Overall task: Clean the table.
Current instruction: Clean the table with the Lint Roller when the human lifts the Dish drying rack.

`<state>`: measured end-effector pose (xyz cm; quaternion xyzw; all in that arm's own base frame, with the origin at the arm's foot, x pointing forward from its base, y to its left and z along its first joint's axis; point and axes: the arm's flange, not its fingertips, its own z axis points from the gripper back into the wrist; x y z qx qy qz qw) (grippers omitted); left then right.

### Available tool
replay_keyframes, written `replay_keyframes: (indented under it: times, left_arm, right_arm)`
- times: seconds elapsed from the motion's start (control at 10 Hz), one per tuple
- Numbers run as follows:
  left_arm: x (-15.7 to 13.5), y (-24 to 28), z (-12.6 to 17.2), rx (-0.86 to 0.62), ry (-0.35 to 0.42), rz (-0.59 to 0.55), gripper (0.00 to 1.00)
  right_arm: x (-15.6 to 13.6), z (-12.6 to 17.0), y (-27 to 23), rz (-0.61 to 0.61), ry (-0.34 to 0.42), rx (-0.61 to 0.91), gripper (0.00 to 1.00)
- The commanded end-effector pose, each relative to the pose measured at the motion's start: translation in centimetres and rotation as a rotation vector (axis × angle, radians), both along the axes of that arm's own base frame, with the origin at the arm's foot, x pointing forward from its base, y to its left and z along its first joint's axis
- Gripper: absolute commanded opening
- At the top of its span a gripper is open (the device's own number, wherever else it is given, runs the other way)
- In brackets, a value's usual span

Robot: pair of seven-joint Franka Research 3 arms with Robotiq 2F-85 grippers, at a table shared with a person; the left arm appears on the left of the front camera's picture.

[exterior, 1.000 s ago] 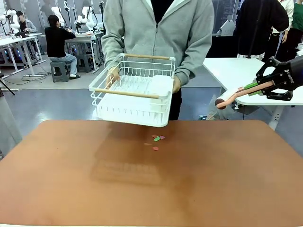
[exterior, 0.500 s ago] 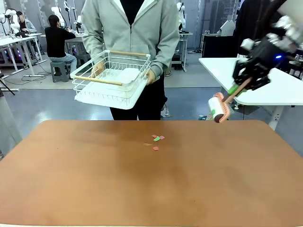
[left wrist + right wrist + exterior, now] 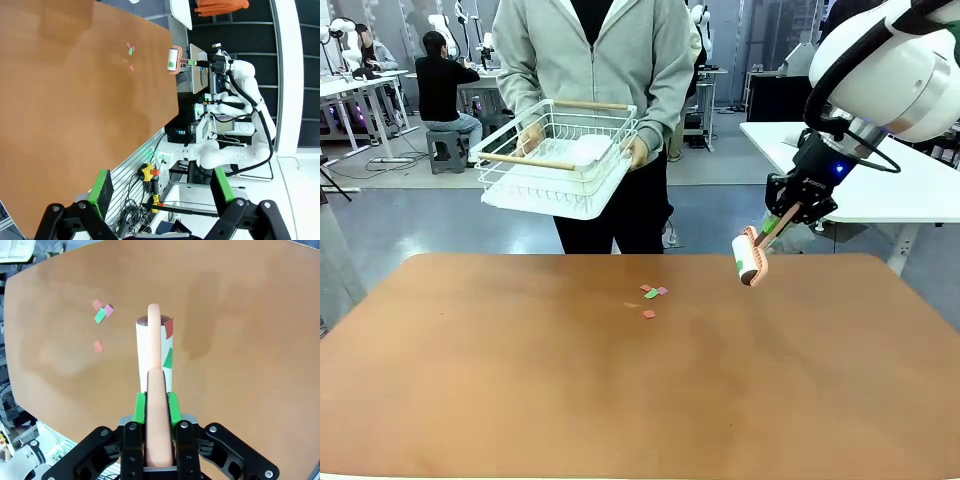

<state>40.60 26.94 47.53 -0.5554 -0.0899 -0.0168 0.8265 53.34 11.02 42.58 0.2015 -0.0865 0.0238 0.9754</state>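
Right gripper is pinching the peach handle of a lint roller, green pads pressed flat on both sides of it. The roll is sitting crosswise to the handle, which is slanting down from the gripper toward the desk. The roll is hanging just above the top, not touching, judging by its shadow lying apart. A red bit and a green bit are sticking to the roll.

On the far middle of the desk a small cluster of paper scraps is lying: pink, green, red. The roller is hovering near the scraps, to their right and level with them, so the coming sweep is likely going leftward and down. The right arm is by far the nearer one.

Left gripper is standing spread, holding nothing, well apart from the scraps, beyond the desk's edge.

Beyond the scraps and to their left, the person's hands are holding a white wire dish rack raised off the desk. A white piece is lying in it, too unclear to name
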Motion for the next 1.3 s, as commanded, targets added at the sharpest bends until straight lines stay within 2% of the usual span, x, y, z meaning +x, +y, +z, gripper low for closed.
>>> replay_keyframes:
  times: [0.0,0.2,0.4,0.5,0.8,1.2]
  left_arm:
    - [-0.3,0.1,0.1,-0.002,-0.003,0.0,1.0]
    - [-0.3,0.1,0.1,-0.002,-0.003,0.0,1.0]
    - [-0.3,0.1,0.1,-0.002,-0.003,0.0,1.0]
    - [-0.3,0.1,0.1,-0.002,-0.003,0.0,1.0]
    - [-0.3,0.1,0.1,-0.002,-0.003,0.0,1.0]
    - [-0.3,0.1,0.1,-0.002,-0.003,0.0,1.0]
  right_arm:
    - [-0.3,1.4,0.1,0.03,-0.022,0.003,0.21]
    - [-0.3,1.4,0.1,0.03,-0.022,0.003,0.21]
    - [1.3,-0.7,1.2,-0.004,-0.001,0.025,0.21]
    - [2.6,-1.4,3.4,0.023,0.036,0.06,0.21]
    - [4.9,-4.0,7.2,-0.007,0.192,0.056,0.21]
    - [6.9,-5.9,9.2,-0.039,0.232,0.043,0.21]
